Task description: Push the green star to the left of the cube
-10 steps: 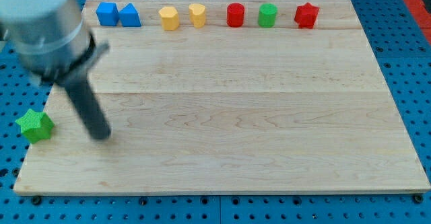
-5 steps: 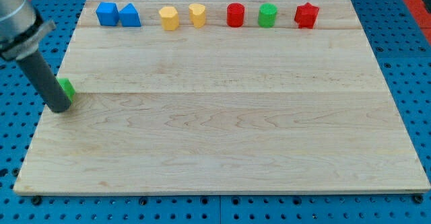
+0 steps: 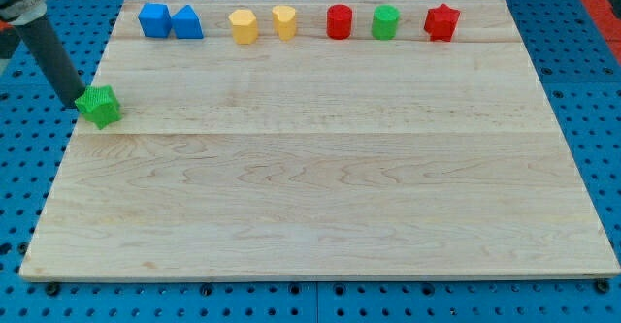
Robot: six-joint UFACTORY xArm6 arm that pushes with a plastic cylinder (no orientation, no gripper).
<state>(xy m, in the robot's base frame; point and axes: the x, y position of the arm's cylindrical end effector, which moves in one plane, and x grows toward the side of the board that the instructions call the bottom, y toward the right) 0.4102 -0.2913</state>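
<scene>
The blue pegboard bench (image 3: 592, 90) carries a pale wooden board (image 3: 330, 187); no writing shows. The dark rod ends in my tip (image 3: 81, 104), touching the green star's (image 3: 100, 106) left side at the board's left edge. The blue cube (image 3: 153, 19) sits well above, top left. There is no end effector to open or close.

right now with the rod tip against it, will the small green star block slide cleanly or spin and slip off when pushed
The small green star block sits flat and low on the smooth wooden board, so it will probably slide rather than tip. Its pointed outline gives my tip, at its left edge, an uneven face, so it may rotate or slip aside. It looks small, likely light.
</scene>
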